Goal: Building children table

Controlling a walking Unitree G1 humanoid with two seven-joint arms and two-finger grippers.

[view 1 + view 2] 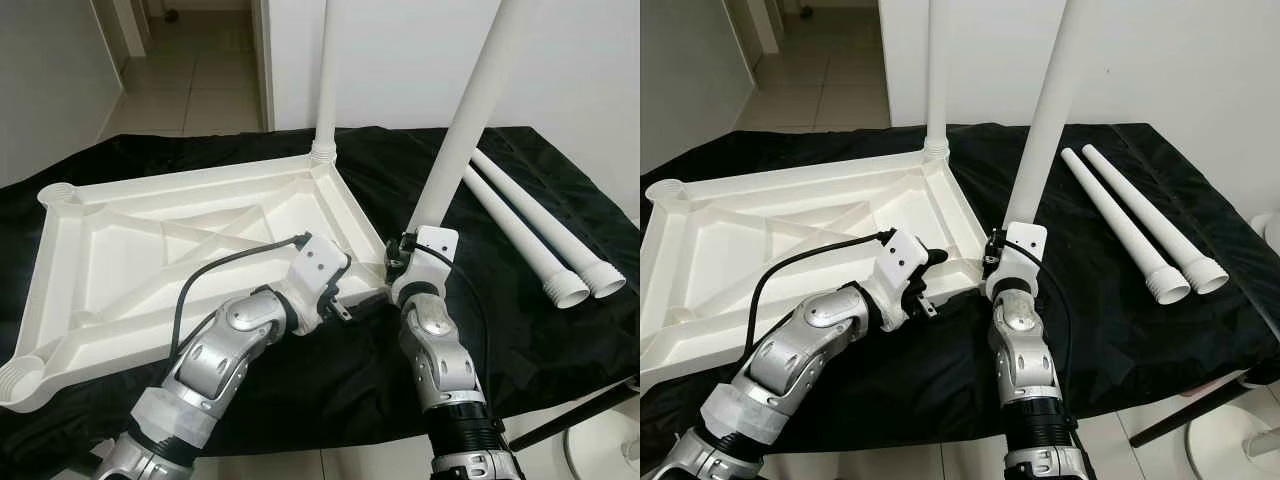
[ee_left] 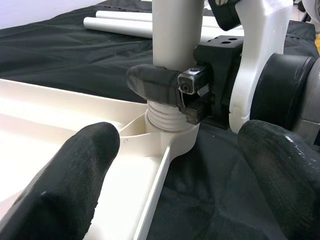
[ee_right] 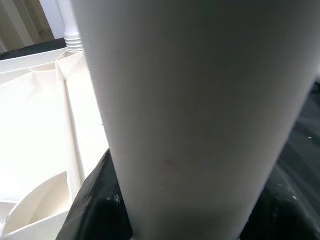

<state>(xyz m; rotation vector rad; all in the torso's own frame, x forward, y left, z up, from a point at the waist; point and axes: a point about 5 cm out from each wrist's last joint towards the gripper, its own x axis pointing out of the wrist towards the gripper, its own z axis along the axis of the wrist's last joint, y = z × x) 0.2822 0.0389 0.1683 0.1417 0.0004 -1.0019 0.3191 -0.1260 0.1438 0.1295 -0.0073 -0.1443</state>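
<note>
The tabletop [image 1: 190, 250] lies upside down on the worktop [image 1: 520, 330] with one leg [image 1: 327, 80] fitted, a second [image 1: 470, 120] pinched by the right pincer [image 2: 170, 87] at its socket, the left pincer [image 2: 170, 185] spread beside it, and two legs [image 1: 530, 235] left.

The white plastic tabletop [image 1: 190, 260] lies upside down, with its ribbed underside facing up and a round socket at each corner. One white leg [image 1: 328, 80] stands upright in the far corner socket of the tabletop on the robot's right side. A second white leg [image 1: 465, 120] stands in the near right corner socket, tilted a little away from the tabletop; its ribbed end [image 2: 167, 117] sits in the socket but is not fully down. Two more white legs [image 1: 525, 225] lie flat side by side to the right of the tabletop, well apart from it, their ribbed ends pointing toward the robot.
</note>
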